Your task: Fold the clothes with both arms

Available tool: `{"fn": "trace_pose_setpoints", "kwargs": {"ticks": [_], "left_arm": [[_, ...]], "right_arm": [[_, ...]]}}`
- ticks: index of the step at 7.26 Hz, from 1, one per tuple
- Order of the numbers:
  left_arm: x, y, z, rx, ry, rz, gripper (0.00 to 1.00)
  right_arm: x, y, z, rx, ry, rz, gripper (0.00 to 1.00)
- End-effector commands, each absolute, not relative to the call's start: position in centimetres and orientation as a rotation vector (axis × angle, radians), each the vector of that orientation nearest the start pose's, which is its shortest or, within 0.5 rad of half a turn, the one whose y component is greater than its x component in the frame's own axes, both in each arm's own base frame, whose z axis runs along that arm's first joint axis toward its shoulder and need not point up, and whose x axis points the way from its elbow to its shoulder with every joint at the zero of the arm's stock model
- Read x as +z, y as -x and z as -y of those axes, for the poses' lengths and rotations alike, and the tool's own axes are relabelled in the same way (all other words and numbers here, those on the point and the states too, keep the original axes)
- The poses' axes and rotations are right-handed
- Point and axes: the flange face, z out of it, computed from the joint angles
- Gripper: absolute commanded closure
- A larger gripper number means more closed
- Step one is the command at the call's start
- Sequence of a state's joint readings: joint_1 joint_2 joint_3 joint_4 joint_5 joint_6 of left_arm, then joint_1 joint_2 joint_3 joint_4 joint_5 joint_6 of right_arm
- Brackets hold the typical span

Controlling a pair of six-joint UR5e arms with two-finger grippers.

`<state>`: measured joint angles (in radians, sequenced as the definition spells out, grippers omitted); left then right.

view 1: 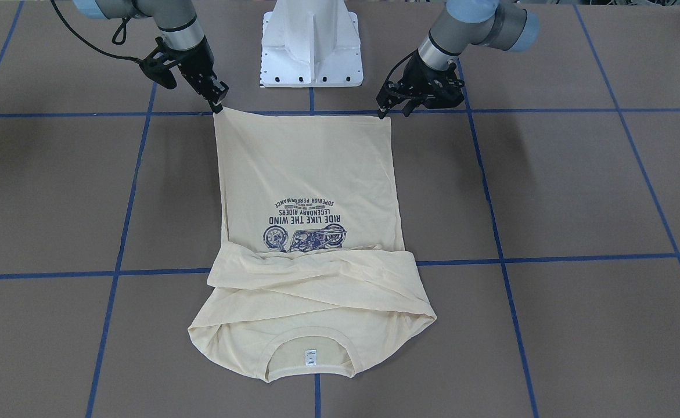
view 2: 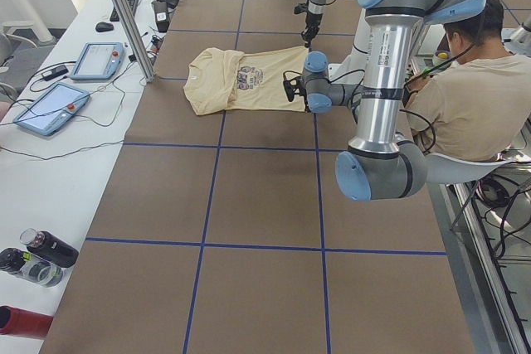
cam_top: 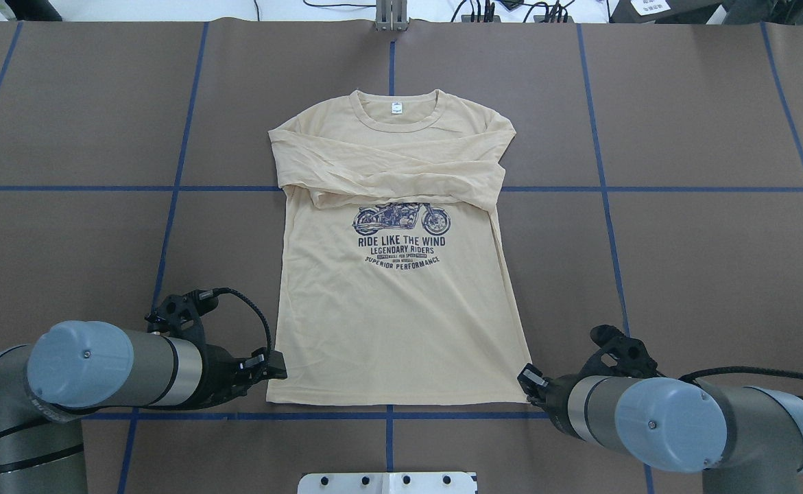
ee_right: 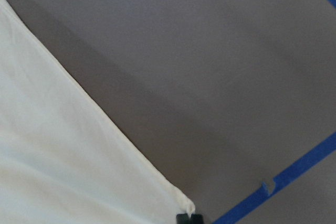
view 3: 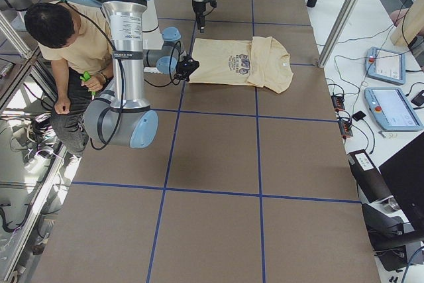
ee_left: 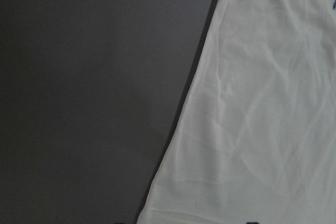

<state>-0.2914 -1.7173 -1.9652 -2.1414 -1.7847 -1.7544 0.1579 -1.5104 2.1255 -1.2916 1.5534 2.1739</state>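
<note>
Overhead exterior shows the shirt point(cam_top: 394, 322) flat at the middle of the desk point(cam_top: 682, 240), sleeves point(cam_top: 387, 161) already crossed over its chest. My right fingers point(ee_right: 182, 217) pinch a hem corner; the left fingers point(view 1: 381, 110) are still open at the other. Body folds remain, I judge.

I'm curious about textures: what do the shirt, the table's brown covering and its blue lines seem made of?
The shirt: thin, soft knit, probably cotton jersey, matte; it lies limp with fine wrinkles. The table covering: matte brown sheet, perhaps paper or felt; no shine. The blue lines: likely adhesive tape; one edge looks torn.
</note>
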Motion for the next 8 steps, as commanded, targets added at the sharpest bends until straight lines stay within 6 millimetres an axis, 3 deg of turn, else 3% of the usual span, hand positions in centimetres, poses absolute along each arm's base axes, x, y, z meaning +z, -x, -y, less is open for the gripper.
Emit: {"fn": "trace_pose_setpoints", "kwargs": {"ticks": [1, 8], "left_arm": [[34.0, -48.8, 25.2, -0.291, 0.144, -1.105, 0.29], [35.2, -50.2, 24.6, -0.277, 0.156, -1.077, 0.49]], "right_arm": [[34.5, 45.9, 21.0, 0.717, 0.187, 0.896, 1.00], [34.4, 45.9, 21.0, 0.717, 0.187, 0.898, 1.00]]}}
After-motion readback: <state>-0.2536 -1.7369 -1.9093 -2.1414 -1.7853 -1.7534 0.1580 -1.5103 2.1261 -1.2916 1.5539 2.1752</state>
